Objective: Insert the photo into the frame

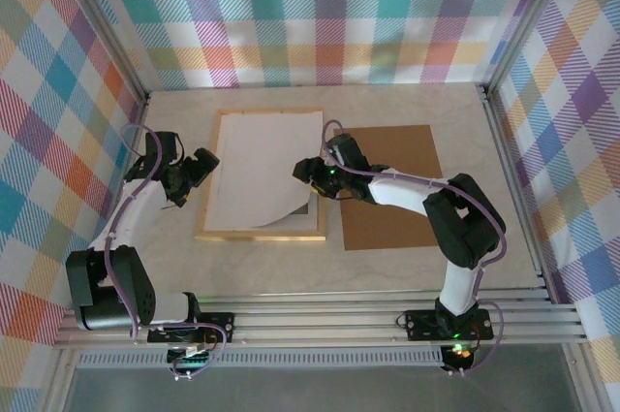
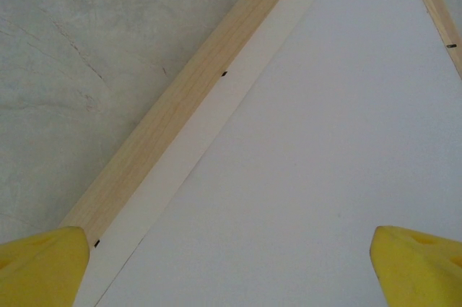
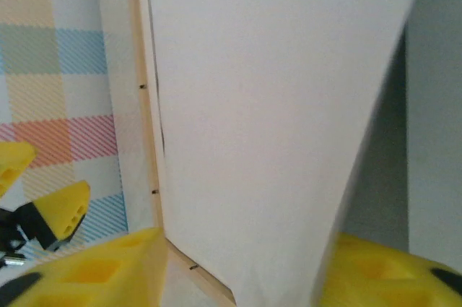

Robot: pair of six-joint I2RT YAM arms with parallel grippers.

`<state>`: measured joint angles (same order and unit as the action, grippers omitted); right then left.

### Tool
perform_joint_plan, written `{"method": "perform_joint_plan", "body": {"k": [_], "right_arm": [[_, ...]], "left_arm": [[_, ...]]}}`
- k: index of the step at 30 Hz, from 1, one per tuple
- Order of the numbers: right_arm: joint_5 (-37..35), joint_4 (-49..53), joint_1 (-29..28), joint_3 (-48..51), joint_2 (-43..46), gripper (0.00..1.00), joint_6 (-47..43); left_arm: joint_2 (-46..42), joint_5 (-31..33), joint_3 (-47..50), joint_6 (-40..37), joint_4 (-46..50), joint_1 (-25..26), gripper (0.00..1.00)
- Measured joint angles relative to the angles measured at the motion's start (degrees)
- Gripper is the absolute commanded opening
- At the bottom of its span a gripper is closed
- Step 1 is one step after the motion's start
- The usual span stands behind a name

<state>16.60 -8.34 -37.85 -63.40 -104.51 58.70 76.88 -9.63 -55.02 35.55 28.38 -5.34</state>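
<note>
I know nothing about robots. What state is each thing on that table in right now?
frame: lying flat on the table.
photo: white back up, resting in the frame, its near right corner curled upward.
backing board: flat on the table to the right of the frame, not fitted.
left end effector: open, at the frame's left edge, holding nothing.
right end effector: open, fingers either side of the curled corner.
</note>
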Motion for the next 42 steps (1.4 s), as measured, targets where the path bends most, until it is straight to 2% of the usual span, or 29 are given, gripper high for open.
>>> {"method": "perform_joint_plan", "body": {"k": [8, 14, 15, 17, 19, 21, 24, 31, 37, 42], "right_arm": [[1.7, 2.0, 2.3, -1.2, -1.9, 0.66, -3.3], [2.9, 3.1, 3.9, -7.7, -7.7, 0.64, -7.2], [3.1, 3.2, 4.2, -9.0, -8.7, 0.61, -7.8], [3.5, 3.5, 4.6, -11.4, -10.2, 0.49, -8.9], [4.0, 4.0, 5.0, -13.5, -11.3, 0.29, -10.2], [4.1, 5.0, 5.2, -15.0, -11.8, 0.14, -10.6], [4.7, 6.3, 5.4, -16.0, -11.6, 0.00, -10.7], [6.3, 8.7, 5.5, -17.2, -9.0, 0.00, -9.8], [10.0, 8.5, 4.7, -24.7, -7.1, 0.00, -8.1], [12.4, 7.0, 2.9, -31.1, -7.0, 0.00, -6.6]], "left_arm": [[0.0, 0.0, 0.0, -0.3, 0.0, 0.0, 1.00], [0.0, 0.0, -0.2, -0.5, 0.0, 0.0, 1.00], [0.0, 0.0, -0.3, -0.5, 0.0, 0.0, 1.00], [0.0, 0.0, -0.3, -0.5, 0.0, 0.0, 1.00], [0.0, 0.0, -0.3, -0.5, 0.0, 0.0, 1.00], [0.0, 0.0, -0.3, -0.5, 0.0, 0.0, 1.00], [0.0, 0.1, -0.3, -0.5, 0.0, 0.0, 1.00], [0.0, 0.0, -0.4, -0.5, 0.0, -0.5, 1.00], [0.0, -0.4, -2.7, -1.0, 1.8, -3.8, 1.00], [0.4, -0.4, -7.7, -2.4, 3.7, -4.2, 1.00]]}}
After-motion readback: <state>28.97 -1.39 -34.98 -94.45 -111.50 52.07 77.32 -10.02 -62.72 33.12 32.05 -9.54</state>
